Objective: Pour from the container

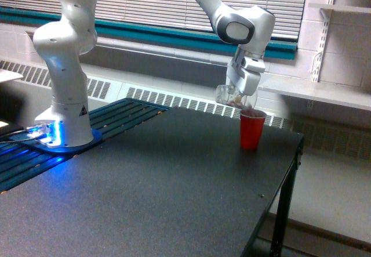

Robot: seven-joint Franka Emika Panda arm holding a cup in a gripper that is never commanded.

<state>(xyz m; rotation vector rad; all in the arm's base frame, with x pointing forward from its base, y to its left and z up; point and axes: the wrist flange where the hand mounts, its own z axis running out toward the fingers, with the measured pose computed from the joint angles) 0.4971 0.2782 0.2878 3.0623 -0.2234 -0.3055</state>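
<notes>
One cam only, exterior view, off the arm, raised a bit above the table (174, 199), looking obliquely across it toward window wall w/ blinds (145, 4). Mid range: arm base (64, 132) at view's left edge, table's far right corner w/ red cup (252, 129) right of centre.
</notes>
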